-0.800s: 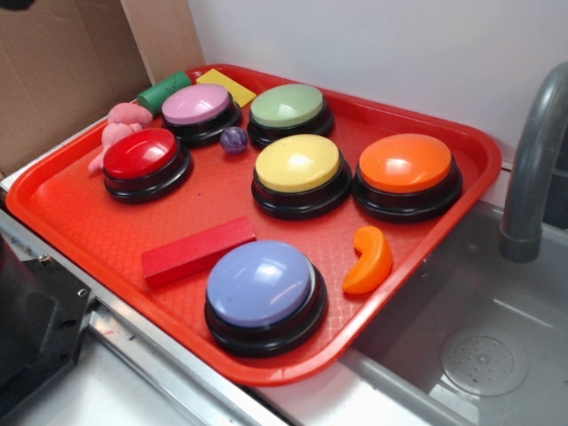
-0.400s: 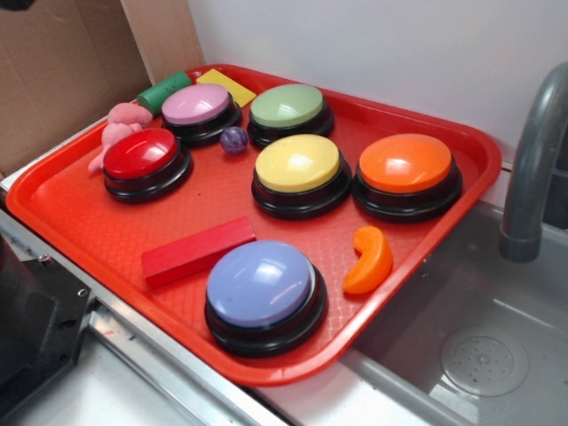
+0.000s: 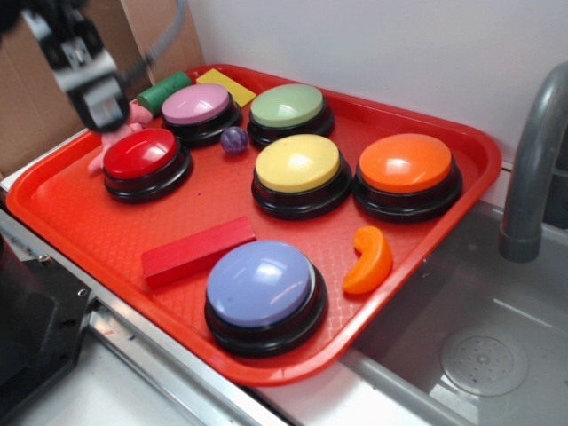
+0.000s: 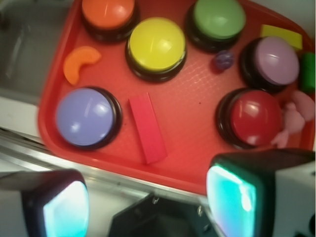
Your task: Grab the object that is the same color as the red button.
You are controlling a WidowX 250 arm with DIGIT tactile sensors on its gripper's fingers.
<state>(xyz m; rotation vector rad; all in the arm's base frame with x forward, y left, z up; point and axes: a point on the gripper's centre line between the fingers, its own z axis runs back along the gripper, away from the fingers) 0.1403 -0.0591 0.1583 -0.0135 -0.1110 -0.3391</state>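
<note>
The object, a long flat red block (image 3: 197, 251), lies on the red tray (image 3: 71, 222) near its front edge, just left of a purple button (image 3: 260, 284). The red button (image 3: 140, 155) stands at the tray's left side. My gripper (image 3: 102, 111) hangs blurred above the tray's far left corner, high over the red button and well away from the block. In the wrist view the red block (image 4: 147, 127) and red button (image 4: 254, 117) lie far below, and the gripper (image 4: 148, 207) is open with nothing between its two pads.
The tray also holds pink (image 3: 196, 105), green (image 3: 287, 106), yellow (image 3: 297, 164) and orange (image 3: 406, 164) buttons, a yellow block (image 3: 226, 86), green cylinder (image 3: 162, 90), purple ball (image 3: 233, 138), pink toy (image 3: 124, 124) and orange crescent (image 3: 368, 260). A sink (image 3: 479, 355) and faucet (image 3: 532, 160) are at right.
My gripper has come into the exterior view at the top left, above the red button. Nothing on the tray has moved.
</note>
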